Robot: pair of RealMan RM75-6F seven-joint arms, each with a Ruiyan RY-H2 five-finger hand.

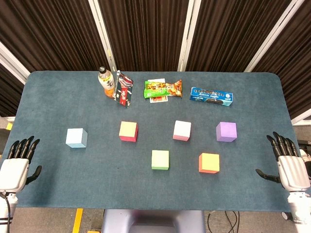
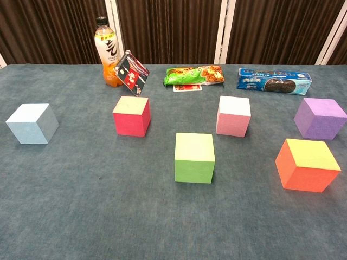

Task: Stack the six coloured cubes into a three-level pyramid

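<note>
On the table point(image 1: 58, 102), six cubes apart, none stacked, blue point(image 1: 77, 138), red point(image 1: 128, 131), pink point(image 1: 182, 130), purple point(image 1: 226, 131), green point(image 1: 160, 159), orange point(image 1: 209, 163), left hand point(image 1: 16, 166) and right hand point(image 1: 288, 165) at the edges, fingers spread, holding nothing.

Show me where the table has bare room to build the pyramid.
Widest free patch: the near strip in front of the blue cube, running left of the green cube toward the left hand. A smaller gap lies between the orange cube and the right hand. Crowded: the far edge, with bottle, snack bag and cookie pack.
</note>
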